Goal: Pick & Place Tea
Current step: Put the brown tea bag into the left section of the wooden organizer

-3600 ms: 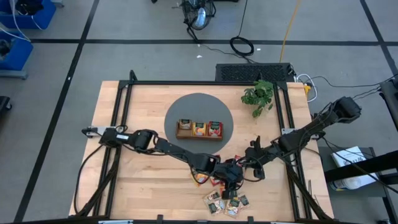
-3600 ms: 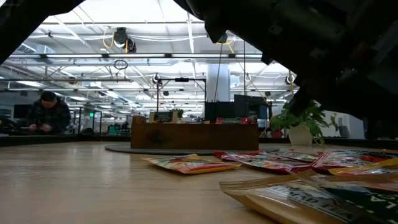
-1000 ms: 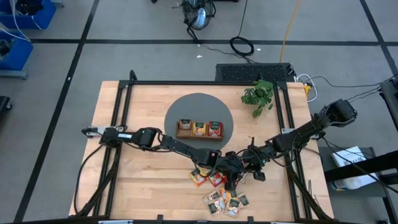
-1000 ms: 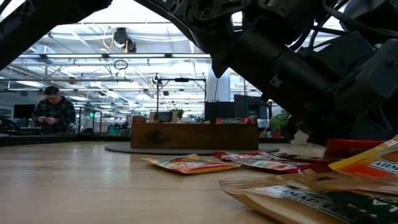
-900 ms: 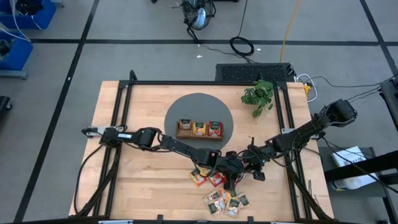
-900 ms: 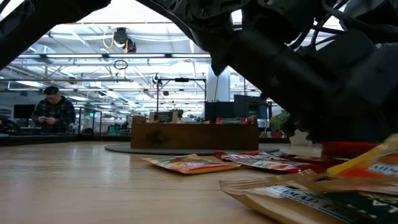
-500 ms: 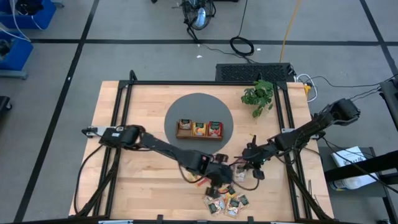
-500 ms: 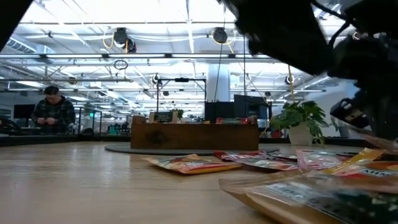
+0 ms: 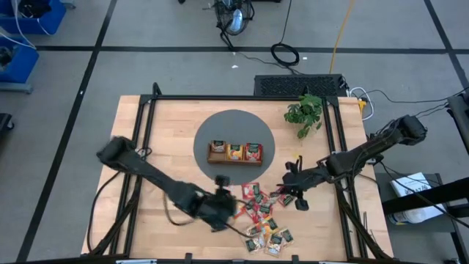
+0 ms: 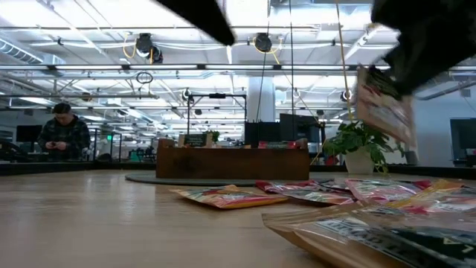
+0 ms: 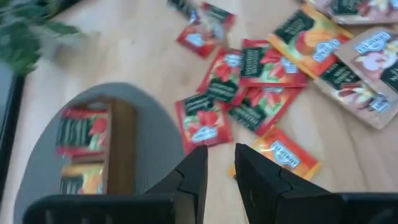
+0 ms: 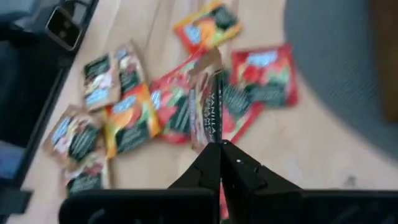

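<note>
Several red, orange and dark green tea sachets (image 9: pixel 261 220) lie flat and scattered on the wooden table near its front edge, and they show in the left wrist view as tea sachets (image 11: pixel 261 81). A brown wooden tray (image 9: pixel 234 152) with sachets in it stands on a round grey mat (image 9: pixel 234 121). My right gripper (image 9: pixel 284 192) is raised over the heap, shut on a pale pinkish sachet (image 10: pixel 383 104). My left gripper (image 11: pixel 221 169) hangs left of the heap, its fingers a little apart with nothing between them. My right gripper pinches the pale sachet by its upper end (image 10: pixel 370 78) between its two fingers, which slant down from above on the table's right side. In the right wrist view the sachet's edge (image 12: pixel 210 115) juts out past the fingertips. The sachet hangs tilted below the fingers, clear of the table.
A potted plant (image 9: pixel 304 114) stands at the table's far right, behind the mat. A black frame runs along the table's edges (image 9: pixel 146 139). A person (image 10: pixel 63 135) stands far off in the room. Bare wood lies left of the heap.
My left gripper has drawn back from the heap toward the table's left edge and risen, rolling as it went. My right gripper has gone up with the pale sachet, which is now lifted clear of the heap. The red sachets under the two grippers are uncovered.
</note>
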